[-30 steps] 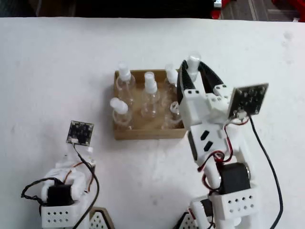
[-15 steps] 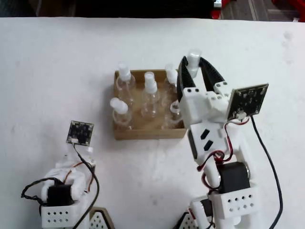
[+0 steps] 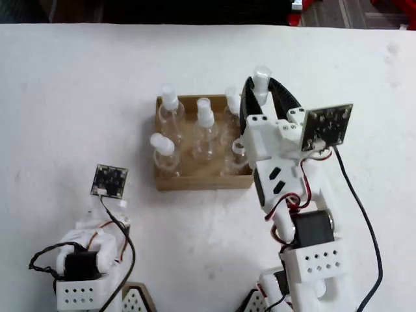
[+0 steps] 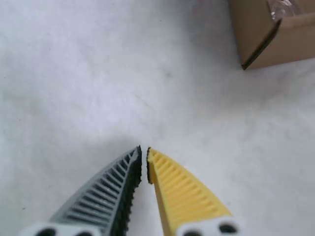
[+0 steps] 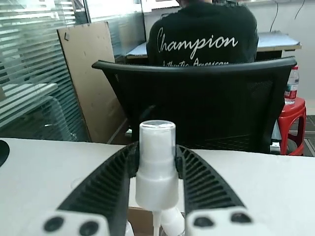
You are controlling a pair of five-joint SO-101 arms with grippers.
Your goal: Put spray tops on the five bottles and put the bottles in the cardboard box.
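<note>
High view: the right arm's black-fingered gripper (image 3: 260,88) hangs just beyond the far right corner of the brown cardboard box (image 3: 195,180), clamped narrowly on a white plastic spray top (image 3: 262,78). The right wrist view shows the cap (image 5: 156,162) pinched upright at its collar, its dip tube hanging straight down, a hold that looks suited to lowering it onto a bottle neck. Five clear plastic bottles (image 3: 205,133) stand in the box; four wear white tops, while the near right bottle (image 3: 236,155) appears bare, so it is probably the cap's target. That bottle sits tight against the box's right wall, with a capped neighbour just behind it, leaving little room for the fingers; the approach looks freest from above and from the right, where the white table (image 3: 78,78) lies open. The left gripper (image 4: 143,152), grey and yellow jaws closed tip to tip on nothing, rests low over bare table, well apart from the box corner (image 4: 275,39) and out of the working arm's way.
</note>
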